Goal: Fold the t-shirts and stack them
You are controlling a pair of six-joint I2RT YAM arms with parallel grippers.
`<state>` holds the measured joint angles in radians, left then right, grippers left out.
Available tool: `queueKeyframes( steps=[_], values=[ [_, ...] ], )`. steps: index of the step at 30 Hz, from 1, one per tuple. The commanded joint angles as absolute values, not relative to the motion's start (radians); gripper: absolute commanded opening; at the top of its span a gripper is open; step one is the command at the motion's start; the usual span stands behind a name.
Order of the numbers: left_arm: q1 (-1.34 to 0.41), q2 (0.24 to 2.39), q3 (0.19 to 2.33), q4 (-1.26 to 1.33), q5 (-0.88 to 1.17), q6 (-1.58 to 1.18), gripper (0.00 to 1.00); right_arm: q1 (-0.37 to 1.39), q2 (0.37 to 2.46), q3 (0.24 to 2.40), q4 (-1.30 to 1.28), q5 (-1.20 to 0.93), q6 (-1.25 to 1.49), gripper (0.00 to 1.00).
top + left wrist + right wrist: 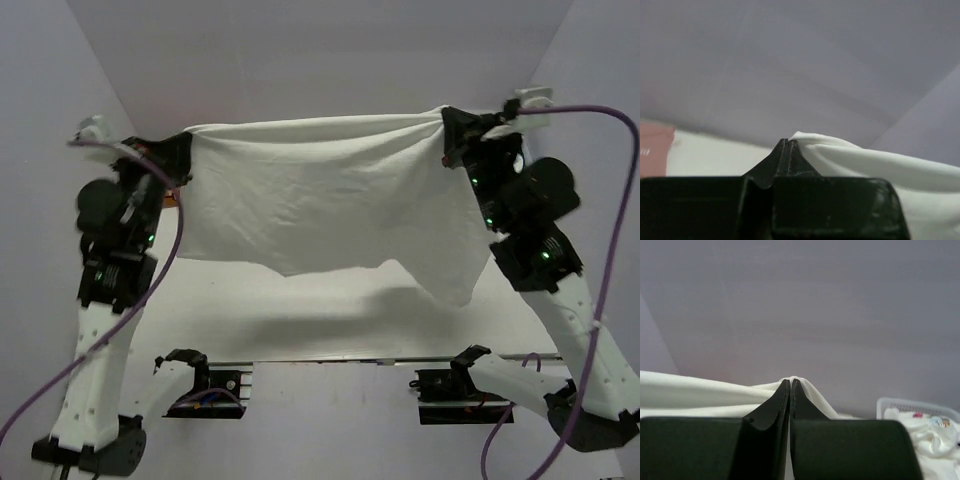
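A large plain white t-shirt [320, 195] hangs stretched in the air between my two grippers, its lower edge drooping lowest at the right. My left gripper [178, 152] is shut on its upper left corner; in the left wrist view the cloth [875, 165] runs off to the right from the closed tips [788, 142]. My right gripper [452, 128] is shut on the upper right corner; in the right wrist view the cloth [695, 392] folds over the closed tips [790, 381]. A pink t-shirt [654, 147] lies at the far left of the left wrist view.
A white lattice basket [900, 405] holding a white tee with small coloured marks [935, 432] sits at the right of the right wrist view. Both arm bases [330, 385] stand at the near table edge. Pale walls close in the back and sides.
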<state>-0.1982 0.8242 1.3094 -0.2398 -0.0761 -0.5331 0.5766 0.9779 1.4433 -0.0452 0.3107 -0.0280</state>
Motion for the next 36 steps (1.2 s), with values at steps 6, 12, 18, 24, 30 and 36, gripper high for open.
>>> queueKeyframes(
  steps=[6,12,18,24,30,36],
  values=[
    [-0.178,1.310,1.263,-0.442,-0.229,-0.624,0.00,0.487,1.488,1.459,-0.011,0.488,-0.011,0.00],
    [-0.158,1.661,1.340,-0.579,-0.357,-0.693,0.81,0.426,1.967,1.771,-0.177,0.361,-0.006,0.73],
    [-0.138,1.683,1.339,-0.580,-0.267,-0.693,1.00,0.431,1.969,1.751,-0.256,0.330,0.075,0.90],
    [-0.138,1.565,1.141,-0.552,-0.184,-0.693,1.00,0.433,1.683,1.348,-0.287,0.230,0.240,0.90],
    [-0.138,1.534,1.014,-0.520,-0.172,-0.716,1.00,0.468,1.390,1.020,-0.348,0.160,0.370,0.90],
    [-0.082,1.633,1.109,-0.529,-0.190,-0.726,1.00,0.491,1.243,0.867,-0.471,0.127,0.457,0.90]
  ],
)
